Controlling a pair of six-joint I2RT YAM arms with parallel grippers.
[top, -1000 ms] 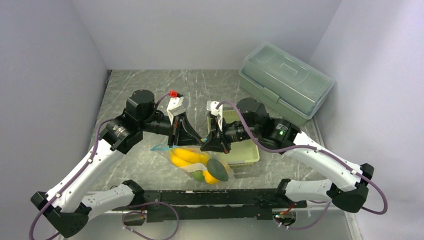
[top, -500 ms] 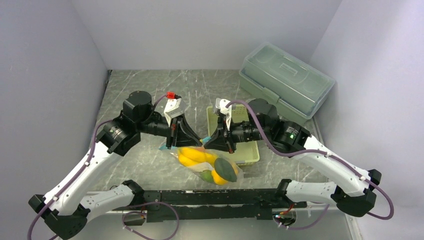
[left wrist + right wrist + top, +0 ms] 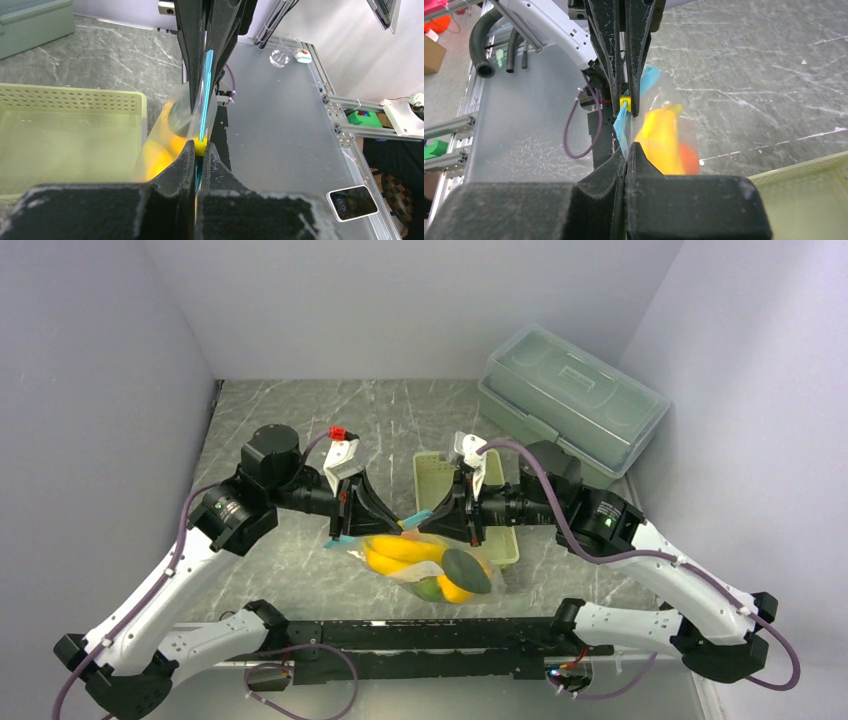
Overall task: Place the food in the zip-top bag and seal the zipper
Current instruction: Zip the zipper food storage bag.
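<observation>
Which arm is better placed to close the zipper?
Left, probably: the left claw pinches the light blue plastic zipper strip right at its small yellow slider; the right claw only clamps the strip.

Through the left wrist camera the food (image 3: 161, 152) is only a blurred yellow-orange smear (no single piece can be named), and the basket (image 3: 75, 100) runs off the left edge. The left hand (image 3: 198, 149) covers the near end of the zipper (image 3: 205, 95). From above, the bumpy green fruit (image 3: 428, 589) is partly visible left of the avocado (image 3: 466, 571).
</observation>
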